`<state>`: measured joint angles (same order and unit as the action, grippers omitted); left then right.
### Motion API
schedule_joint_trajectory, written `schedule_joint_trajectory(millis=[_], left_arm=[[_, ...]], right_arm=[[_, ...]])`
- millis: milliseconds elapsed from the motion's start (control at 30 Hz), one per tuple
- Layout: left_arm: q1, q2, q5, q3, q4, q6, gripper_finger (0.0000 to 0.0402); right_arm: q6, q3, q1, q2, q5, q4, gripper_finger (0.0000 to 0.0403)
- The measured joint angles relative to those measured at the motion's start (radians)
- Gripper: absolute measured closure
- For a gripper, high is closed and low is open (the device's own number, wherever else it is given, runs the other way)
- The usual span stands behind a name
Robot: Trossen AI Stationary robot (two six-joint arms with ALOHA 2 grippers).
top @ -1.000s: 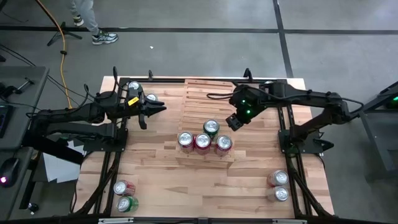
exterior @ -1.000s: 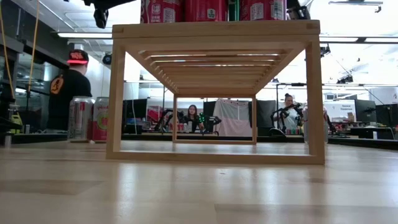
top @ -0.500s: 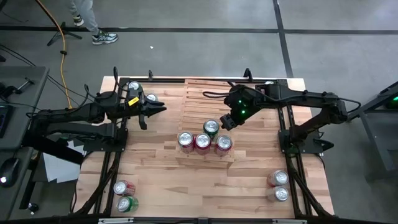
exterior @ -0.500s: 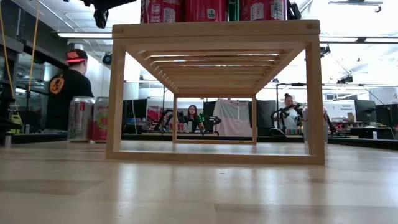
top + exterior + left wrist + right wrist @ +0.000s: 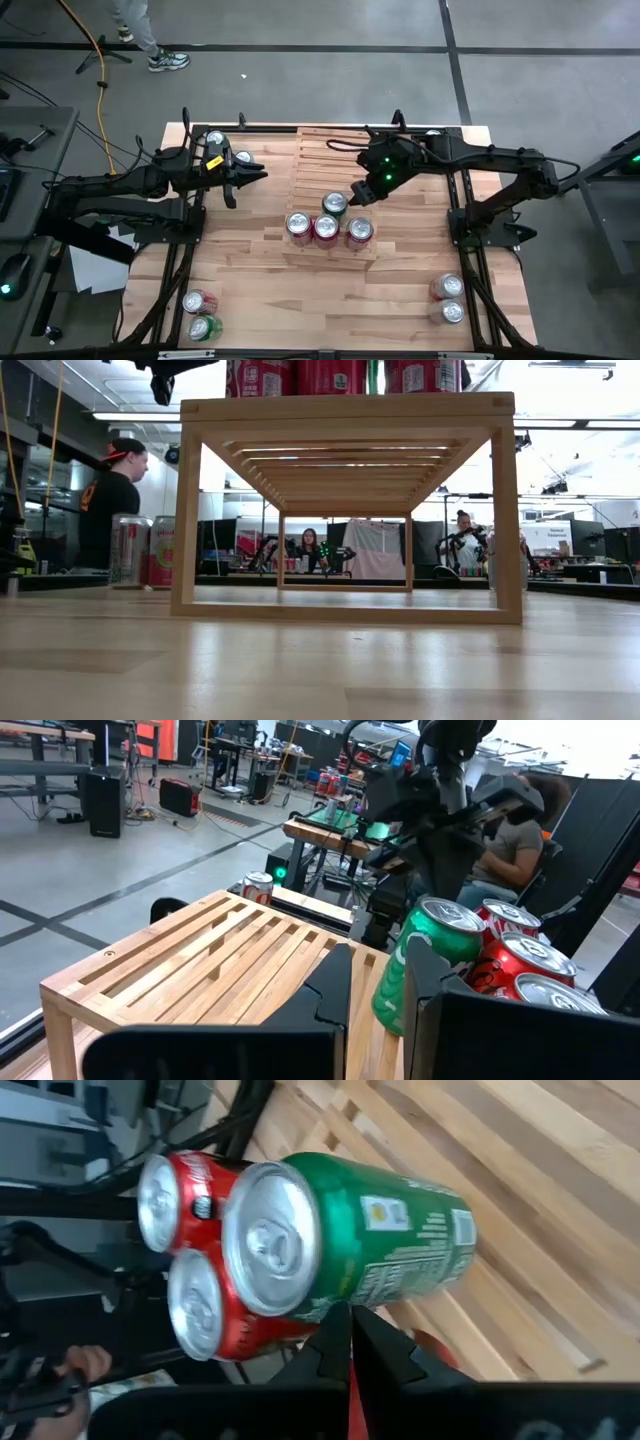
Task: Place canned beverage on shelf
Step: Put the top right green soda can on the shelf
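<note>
Black fingers of the right gripper point(image 5: 357, 193) are pressed together with nothing between them, sitting just right of centre in the high view, right beside the green can point(image 5: 334, 205). In the right wrist view the fingertips point(image 5: 343, 1342) meet at the lower middle of the frame, just under the green can point(image 5: 345, 1240), whose silver lid faces the camera; whether they touch its side I cannot tell. That can stands on the shelf point(image 5: 325, 160), the pale slatted rack at the centre of the high view, directly behind a row of three red cans point(image 5: 326, 229) along the rack's lower edge. The right arm point(image 5: 480, 165) reaches in from the right side of the frame.

At centre left of the high view, the left gripper point(image 5: 256, 175) hangs off the rack's left edge, its fingers closed on nothing. In the left wrist view the green can point(image 5: 430, 960) and red cans point(image 5: 515, 955) sit at the right, with the slats of the shelf point(image 5: 200, 960) spreading across the left.

Other cans stand on the table point(image 5: 400, 300): two at lower left point(image 5: 200, 313), two at lower right point(image 5: 447, 298), and two at upper left point(image 5: 228, 147). In the low view the shelf point(image 5: 345, 408) fills the frame, can bottoms lining its top edge, and people point(image 5: 112, 500) are in the room behind.
</note>
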<state>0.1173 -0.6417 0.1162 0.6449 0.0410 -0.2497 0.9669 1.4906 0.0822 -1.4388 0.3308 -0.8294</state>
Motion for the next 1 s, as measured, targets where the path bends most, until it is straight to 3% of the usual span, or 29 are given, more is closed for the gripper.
schedule_joint_trajectory(millis=[733,1000], left_arm=[[0.0,0.0,0.0,0.0,-0.001,0.0,0.0399],[0.0,0.0,0.0,0.0,0.0,0.0,0.0399]], right_arm=[[0.02,0.0,0.0,-0.093,0.04,0.192,0.0403],[-0.005,0.0,0.009,-0.08,0.036,0.134,0.0403]])
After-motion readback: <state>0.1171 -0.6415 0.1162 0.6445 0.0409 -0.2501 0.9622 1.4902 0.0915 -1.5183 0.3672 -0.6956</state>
